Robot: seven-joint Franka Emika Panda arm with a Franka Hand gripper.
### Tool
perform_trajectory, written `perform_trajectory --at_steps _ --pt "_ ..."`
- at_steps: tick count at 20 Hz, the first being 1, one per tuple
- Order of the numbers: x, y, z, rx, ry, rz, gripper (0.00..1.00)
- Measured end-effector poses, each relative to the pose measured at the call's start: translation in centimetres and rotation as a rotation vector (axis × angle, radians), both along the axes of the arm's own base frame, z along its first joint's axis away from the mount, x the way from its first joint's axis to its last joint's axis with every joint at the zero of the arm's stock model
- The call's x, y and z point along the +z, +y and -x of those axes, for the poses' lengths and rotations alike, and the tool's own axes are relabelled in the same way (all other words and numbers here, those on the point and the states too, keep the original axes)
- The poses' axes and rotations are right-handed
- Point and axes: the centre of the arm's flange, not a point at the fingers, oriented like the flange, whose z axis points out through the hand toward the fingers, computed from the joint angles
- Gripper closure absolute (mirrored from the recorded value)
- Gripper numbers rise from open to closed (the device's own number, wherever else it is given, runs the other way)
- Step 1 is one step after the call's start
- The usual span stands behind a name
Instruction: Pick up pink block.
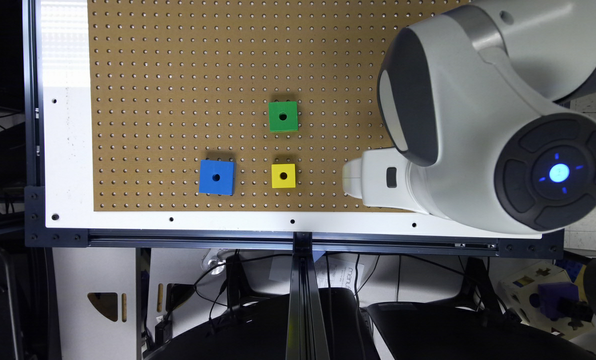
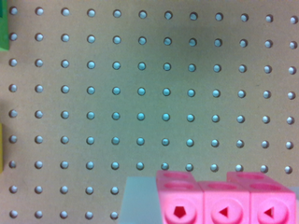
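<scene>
Noted pink block [image 2: 226,198] held in the gripper above the pegboard [image 1: 178,75], close beneath the wrist camera and partly cut off by the picture's border. Looked like five cube-like segments joined in a U shape, with round recesses on top and a pentagon and two triangle cut-outs on the side faces. Saw bare pegboard holes above it in the wrist view, only the gripper touching it.

In the exterior view, found gripper [image 1: 363,179] low over the pegboard, near the board's lower edge, just inside the white border strip. Found the claw closed on the pink block. Judged the pink block to be held under the arm there.

Logged yellow block [image 1: 283,176] nearest the gripper, green block [image 1: 283,116] farther in toward the board's middle, blue block [image 1: 217,177] beyond the yellow one toward the exterior view's left. All three well apart from each other.

Handling, as judgement: probably hard moulded plastic, light, stiff, not fragile. Smooth glossy faces, so somewhat slippery under a weak pinch. Best taken across the narrow width, on the two long flat sides, at the middle segment so the block hangs balanced. Worth avoiding the ends, where a grip could let it pivot or twist out.
</scene>
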Motion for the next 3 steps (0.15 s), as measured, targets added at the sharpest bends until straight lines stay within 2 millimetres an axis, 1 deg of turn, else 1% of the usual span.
perform_trajectory --at_steps 3 --pt "0.0 0.0 0.0 0.0 0.0 0.0 1.0"
